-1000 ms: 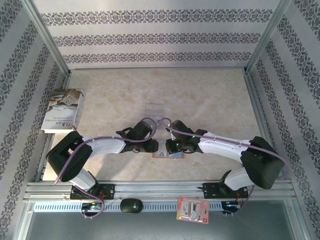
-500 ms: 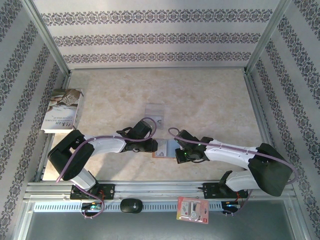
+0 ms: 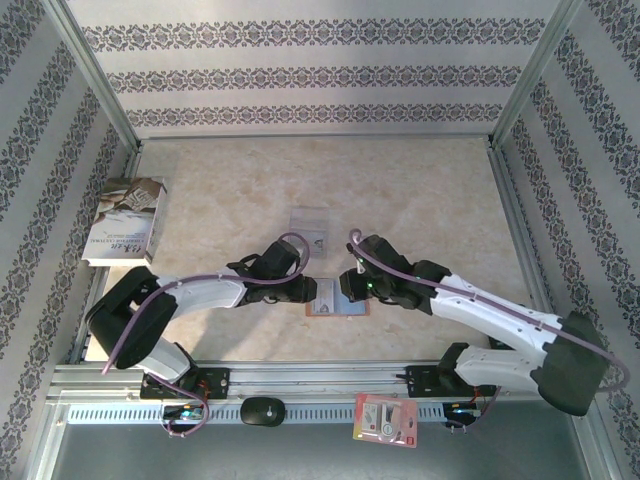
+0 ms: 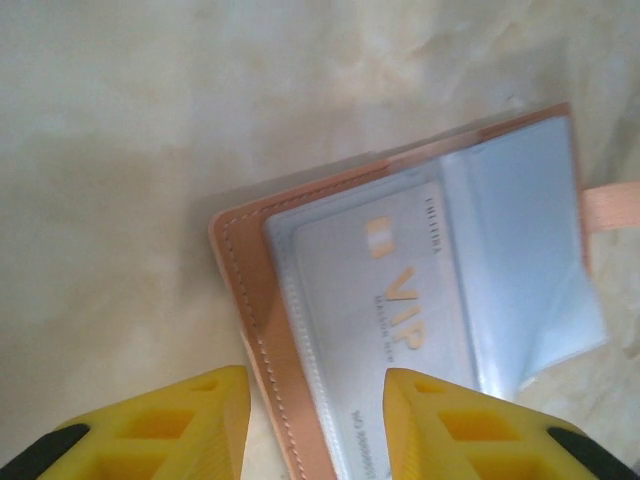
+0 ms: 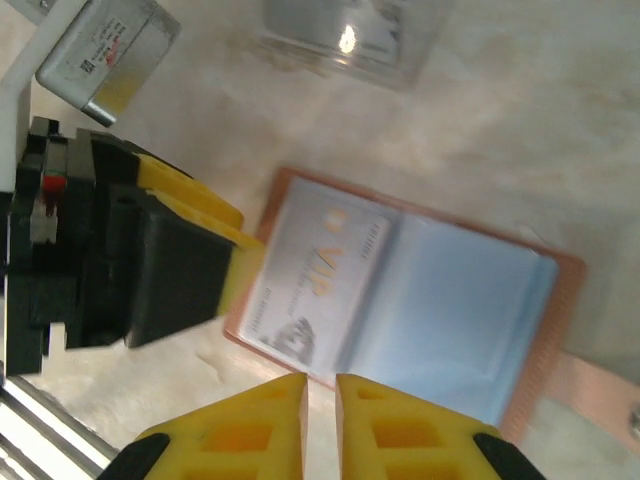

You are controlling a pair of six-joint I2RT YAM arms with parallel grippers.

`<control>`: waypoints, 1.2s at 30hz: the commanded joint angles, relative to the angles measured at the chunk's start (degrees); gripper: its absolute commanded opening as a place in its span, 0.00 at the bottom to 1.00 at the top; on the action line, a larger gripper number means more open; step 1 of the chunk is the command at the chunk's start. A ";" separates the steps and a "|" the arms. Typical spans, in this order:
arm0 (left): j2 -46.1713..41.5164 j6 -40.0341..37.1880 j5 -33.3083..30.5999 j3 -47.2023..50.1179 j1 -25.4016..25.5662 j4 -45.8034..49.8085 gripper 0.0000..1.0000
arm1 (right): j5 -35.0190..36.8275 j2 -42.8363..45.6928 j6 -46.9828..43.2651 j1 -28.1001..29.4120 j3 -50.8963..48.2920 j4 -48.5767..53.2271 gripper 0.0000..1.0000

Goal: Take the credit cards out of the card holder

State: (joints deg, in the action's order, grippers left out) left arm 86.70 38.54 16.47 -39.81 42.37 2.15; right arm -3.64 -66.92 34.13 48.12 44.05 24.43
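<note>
The orange-brown card holder [image 3: 336,306] lies open and flat on the table, its grey-blue pockets facing up [image 5: 470,320]. A pale credit card [image 4: 395,300] marked VIP sits in the left pocket [image 5: 318,268]. My left gripper [image 4: 318,430] is open, its yellow fingers [image 4: 190,425] on either side of the holder's stitched left edge [image 4: 250,300]. My right gripper [image 5: 320,405] is shut with nothing in it, raised above the holder. In the top view the left gripper [image 3: 312,292] and the right gripper [image 3: 348,284] flank the holder.
A clear plastic sleeve [image 3: 308,225] lies just beyond the holder [image 5: 340,35]. A book [image 3: 125,220] rests at the table's left edge. A red-and-white packet [image 3: 385,420] and a black puck [image 3: 263,410] sit on the front rail.
The right arm drew back toward the near side, then stretched out again so its gripper is at the holder's right part. The left gripper stayed almost still at the holder's edge.
</note>
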 commanded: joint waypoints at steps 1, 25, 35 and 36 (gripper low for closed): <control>-3.22 -1.68 -1.72 0.35 0.01 1.01 0.40 | -4.18 -5.41 0.53 -0.65 -0.55 -4.24 0.13; -1.46 -4.44 -0.84 -0.53 0.08 0.49 0.42 | -2.13 -4.86 3.77 -0.98 -4.58 -10.23 0.23; 0.28 -4.70 -0.55 -0.80 0.36 -0.64 0.36 | -13.13 -16.93 8.15 -3.86 -3.10 -20.21 0.19; 0.61 -4.62 -0.38 -0.87 0.36 -0.75 0.35 | -13.32 -17.61 9.12 -4.32 -3.94 -21.10 0.19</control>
State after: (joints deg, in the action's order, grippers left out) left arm 86.56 34.94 16.23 -39.81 42.37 1.30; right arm -14.06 -83.05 40.12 45.19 42.00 6.87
